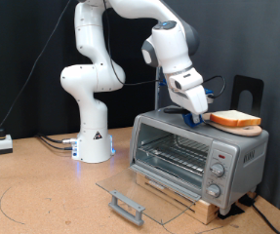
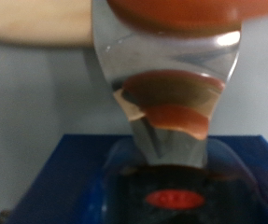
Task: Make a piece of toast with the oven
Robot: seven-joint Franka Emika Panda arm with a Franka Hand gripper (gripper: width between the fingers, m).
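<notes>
The piece of toast (image 1: 234, 119) lies flat on a round wooden board (image 1: 254, 128) on top of the oven (image 1: 179, 156), at the exterior view's right. The oven's glass door (image 1: 149, 187) is dropped open and its wire rack shows empty inside. My gripper (image 1: 194, 115) is low over the oven's top, right at the toast's left edge. The wrist view is blurred: the toast's orange-brown crust (image 2: 176, 11) and the board (image 2: 40, 30) fill the far edge, and the shiny metal blade of the spatula I hold mirrors the crust.
The oven stands on a wooden base (image 1: 203, 207) on the brown table. Its two knobs (image 1: 218, 172) are on the front panel. A black stand (image 1: 247, 91) rises behind the toast. A small white box (image 1: 1, 143) with cables lies at the left.
</notes>
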